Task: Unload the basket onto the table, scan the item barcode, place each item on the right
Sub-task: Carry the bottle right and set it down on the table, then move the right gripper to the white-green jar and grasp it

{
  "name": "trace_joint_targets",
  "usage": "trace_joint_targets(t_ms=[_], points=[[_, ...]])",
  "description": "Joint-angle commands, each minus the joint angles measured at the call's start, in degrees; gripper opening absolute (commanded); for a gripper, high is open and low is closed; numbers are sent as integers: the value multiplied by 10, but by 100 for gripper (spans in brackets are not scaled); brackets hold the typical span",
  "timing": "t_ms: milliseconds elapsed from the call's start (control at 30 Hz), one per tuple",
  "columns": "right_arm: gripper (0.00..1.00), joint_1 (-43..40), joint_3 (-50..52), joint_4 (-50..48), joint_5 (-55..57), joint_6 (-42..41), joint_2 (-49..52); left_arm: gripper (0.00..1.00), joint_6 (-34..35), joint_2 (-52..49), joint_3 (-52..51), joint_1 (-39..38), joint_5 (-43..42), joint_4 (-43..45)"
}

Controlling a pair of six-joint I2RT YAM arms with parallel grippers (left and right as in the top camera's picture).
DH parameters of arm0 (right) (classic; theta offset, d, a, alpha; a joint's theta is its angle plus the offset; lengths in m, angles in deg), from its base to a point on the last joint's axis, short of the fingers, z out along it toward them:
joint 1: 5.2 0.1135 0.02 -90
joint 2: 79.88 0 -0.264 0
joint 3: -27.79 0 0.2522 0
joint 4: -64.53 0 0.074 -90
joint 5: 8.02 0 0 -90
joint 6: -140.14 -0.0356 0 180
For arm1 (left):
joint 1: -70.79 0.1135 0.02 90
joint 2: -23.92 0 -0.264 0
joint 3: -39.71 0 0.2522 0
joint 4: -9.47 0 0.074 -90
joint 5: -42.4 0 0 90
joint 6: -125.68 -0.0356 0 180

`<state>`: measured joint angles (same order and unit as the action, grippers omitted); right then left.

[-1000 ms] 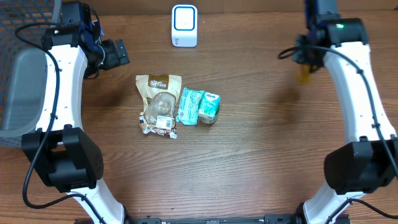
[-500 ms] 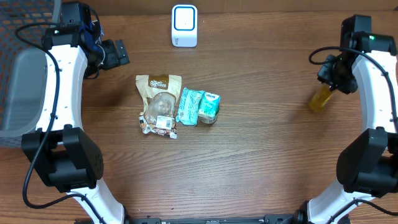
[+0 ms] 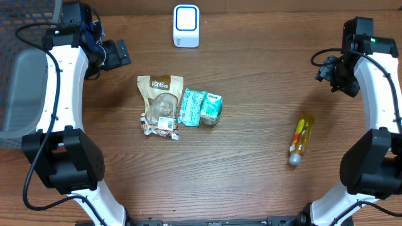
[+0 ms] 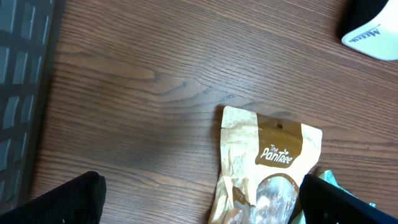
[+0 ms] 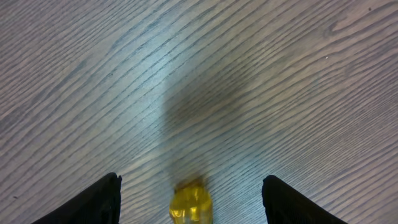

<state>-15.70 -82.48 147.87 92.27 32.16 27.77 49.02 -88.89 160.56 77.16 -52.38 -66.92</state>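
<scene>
A yellow bottle (image 3: 299,139) with a grey cap lies on its side on the wooden table at the right, free of any grip. My right gripper (image 3: 330,73) hangs above and behind it, open and holding nothing. In the right wrist view the bottle (image 5: 189,202) shows blurred between the spread fingers (image 5: 93,202), down on the wood. The white scanner (image 3: 186,26) stands at the back centre. My left gripper (image 3: 119,55) is wide open near the back left, above a brown pouch (image 4: 267,155).
The brown pouch (image 3: 161,103), a teal packet (image 3: 191,107) and a small teal carton (image 3: 211,108) lie together left of centre. A grey bin (image 3: 19,88) sits at the far left edge. The scanner's corner (image 4: 373,31) shows in the left wrist view.
The right gripper swung right and opened. The yellow bottle left it and now lies lower on the table. The left arm has not moved.
</scene>
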Motion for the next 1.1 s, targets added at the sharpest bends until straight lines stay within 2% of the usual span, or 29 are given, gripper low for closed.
trace_joint_targets(t_ms=[0, 433, 567, 800, 1033, 1067], points=[[70, -1, 6, 1, -4, -3, -8, 100, -9, 8, 7, -4, -6, -1], [70, -1, 6, 132, -143, -3, -8, 100, -9, 8, 7, -4, -6, -1], [64, 0, 12, 160, -170, -3, -8, 100, -9, 8, 7, -4, -6, -1], [62, 42, 54, 134, -227, 9, -8, 100, -9, 8, 7, -4, -6, -1], [61, 151, 85, 76, -235, 9, -8, 100, -9, 8, 7, -4, -6, -1], [57, 169, 85, 69, -235, 8, -8, 100, -9, 8, 7, -4, -6, -1]])
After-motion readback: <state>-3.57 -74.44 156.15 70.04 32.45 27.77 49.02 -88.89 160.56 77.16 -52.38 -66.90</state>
